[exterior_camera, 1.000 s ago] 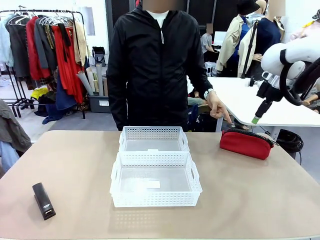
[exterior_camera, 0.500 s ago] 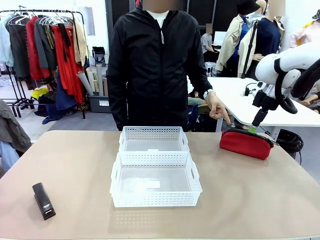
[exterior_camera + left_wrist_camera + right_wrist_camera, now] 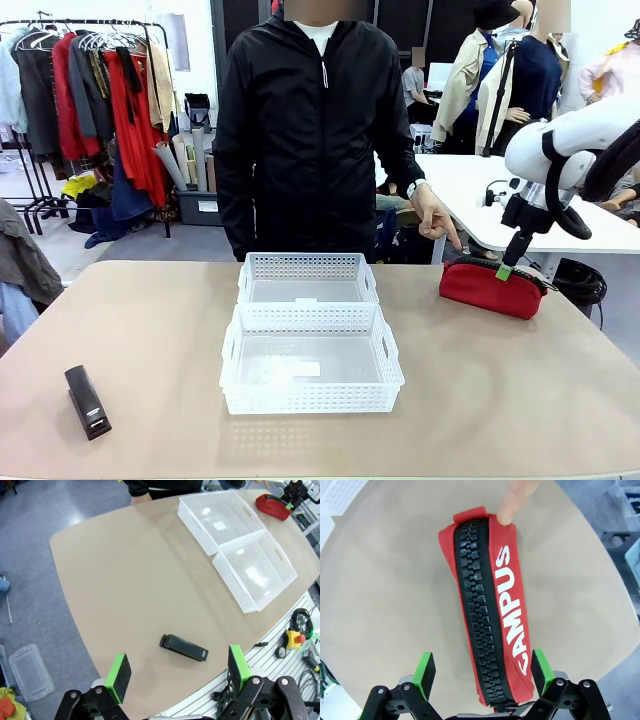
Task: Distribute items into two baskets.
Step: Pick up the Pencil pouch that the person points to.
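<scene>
So, going left to right off the baskets: the stapler (image 3: 87,401) lies well left of the near basket (image 3: 311,400), toward my edge of the table. My left gripper (image 3: 178,672) hangs high over it, jaws wide, holding nothing. The near basket and the far basket (image 3: 305,265) touching behind it have no item in them yet.

Right of the far basket sits the red pouch (image 3: 490,287). The person's hand (image 3: 435,218) points down at its end closest to the baskets, fingertip apparently on the fabric. My right gripper (image 3: 507,268) is just above the pouch's other end, jaws wide, a green pad either side of its width, zipper up.

I reckon this is the grab. I'd shift a bit toward the pouch's middle so it doesn't dangle, drop straight down, and squeeze across the narrow width. It's soft, so go deep, and mind that finger.
</scene>
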Available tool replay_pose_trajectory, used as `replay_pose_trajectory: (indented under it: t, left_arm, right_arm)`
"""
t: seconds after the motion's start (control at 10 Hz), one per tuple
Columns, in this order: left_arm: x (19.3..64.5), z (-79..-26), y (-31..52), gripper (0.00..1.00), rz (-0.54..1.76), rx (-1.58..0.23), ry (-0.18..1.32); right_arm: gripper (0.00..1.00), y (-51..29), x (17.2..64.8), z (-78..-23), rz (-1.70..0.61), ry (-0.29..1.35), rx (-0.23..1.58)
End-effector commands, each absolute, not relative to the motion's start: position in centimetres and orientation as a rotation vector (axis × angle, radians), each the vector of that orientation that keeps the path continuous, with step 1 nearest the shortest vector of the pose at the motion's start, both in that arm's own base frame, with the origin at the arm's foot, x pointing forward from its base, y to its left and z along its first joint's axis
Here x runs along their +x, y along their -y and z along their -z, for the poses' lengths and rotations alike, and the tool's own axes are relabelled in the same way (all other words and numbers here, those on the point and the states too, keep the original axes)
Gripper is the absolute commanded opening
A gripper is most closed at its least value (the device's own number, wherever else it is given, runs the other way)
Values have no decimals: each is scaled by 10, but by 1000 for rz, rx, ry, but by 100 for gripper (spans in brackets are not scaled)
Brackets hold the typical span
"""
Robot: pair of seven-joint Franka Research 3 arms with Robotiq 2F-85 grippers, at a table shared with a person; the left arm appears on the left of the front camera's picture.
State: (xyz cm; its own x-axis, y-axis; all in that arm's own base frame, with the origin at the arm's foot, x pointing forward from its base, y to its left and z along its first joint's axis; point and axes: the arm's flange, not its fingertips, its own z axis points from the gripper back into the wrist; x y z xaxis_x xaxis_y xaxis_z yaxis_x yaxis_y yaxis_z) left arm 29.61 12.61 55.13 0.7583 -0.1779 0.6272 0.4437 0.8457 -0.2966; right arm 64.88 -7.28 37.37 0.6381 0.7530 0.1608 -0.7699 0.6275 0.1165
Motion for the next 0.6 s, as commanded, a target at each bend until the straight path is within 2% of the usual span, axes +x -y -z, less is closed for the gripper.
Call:
replay_pose_trajectory:
  t: [0.0, 0.5]
  left_arm:
    - [296, -551, -125, 100, 361, -463, 634]
    - [296, -551, -125, 100, 361, -463, 634]
  right_arm:
    - [100, 75, 648, -364, -891, 97, 151]
    - [100, 71, 652, -334, -911, 60, 141]
